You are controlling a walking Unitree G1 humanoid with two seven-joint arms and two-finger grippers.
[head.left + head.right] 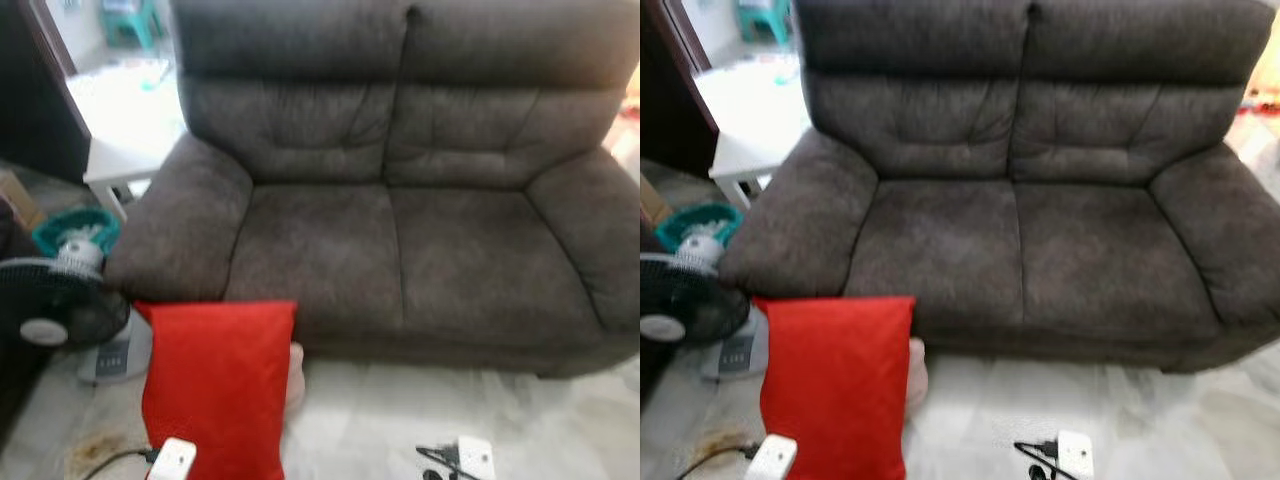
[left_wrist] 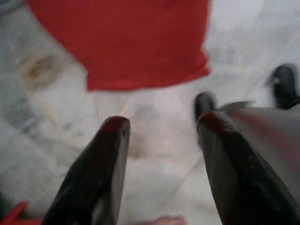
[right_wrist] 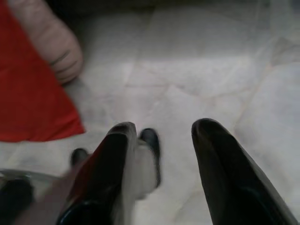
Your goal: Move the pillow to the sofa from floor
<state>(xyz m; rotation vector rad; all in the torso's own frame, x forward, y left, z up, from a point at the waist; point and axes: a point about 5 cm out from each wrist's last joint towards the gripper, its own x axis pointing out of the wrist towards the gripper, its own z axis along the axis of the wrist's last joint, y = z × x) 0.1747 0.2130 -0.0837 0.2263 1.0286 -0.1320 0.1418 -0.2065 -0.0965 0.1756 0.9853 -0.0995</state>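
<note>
A red pillow point(image 1: 220, 385) stands on the pale floor, leaning against the front of the dark brown two-seat sofa point(image 1: 400, 250) below its left armrest. It also shows as a red sheet point(image 2: 126, 42) ahead of my left gripper point(image 2: 161, 124), which is open over bare floor, a short way from the pillow's lower edge. My right gripper point(image 3: 164, 126) is open too, high above the floor to the right of the pillow's corner point(image 3: 33, 98). Both wrists point(image 1: 172, 460) point(image 1: 470, 458) peek in at the bottom of the head views.
A pale pink soft object point(image 1: 295, 375) lies behind the pillow's right side. A black floor fan point(image 1: 50, 300) with a grey base stands left of the pillow, with a teal basket point(image 1: 75, 228) and a white side table point(image 1: 125, 160) behind it. Floor lies open right of the pillow.
</note>
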